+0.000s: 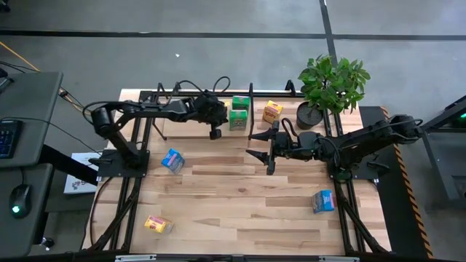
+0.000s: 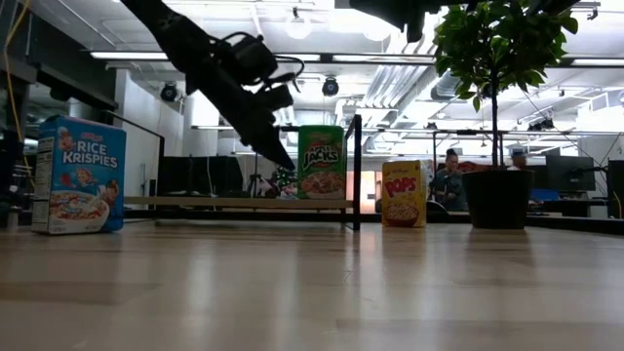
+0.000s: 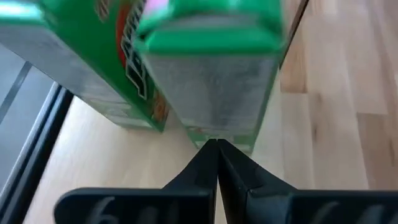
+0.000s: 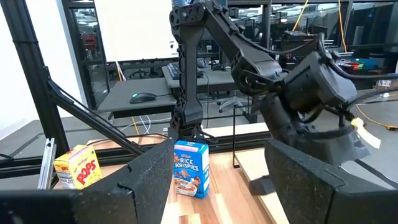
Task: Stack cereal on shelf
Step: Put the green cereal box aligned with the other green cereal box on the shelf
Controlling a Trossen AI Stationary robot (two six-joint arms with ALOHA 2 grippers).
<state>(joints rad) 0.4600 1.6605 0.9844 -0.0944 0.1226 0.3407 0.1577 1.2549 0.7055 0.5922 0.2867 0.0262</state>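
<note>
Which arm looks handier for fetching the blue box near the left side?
Probably the left: its base stands close to that blue box. The left gripper is shut, beside the green boxes on the shelf.

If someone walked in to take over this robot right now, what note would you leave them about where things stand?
Left tool: shut, empty, tips right beside the two green boxes on the shelf.
Right tool: open, empty, hovering over mid-table near the shelf's front edge.
One yellow box stands on the table, right of the shelf, beside the potted plant.
Also off the shelf, on the table: a blue box at the left, a blue box at the right, a yellow box near the front left.
Done: two boxes on the shelf.
Left: bring over the other four.
</note>
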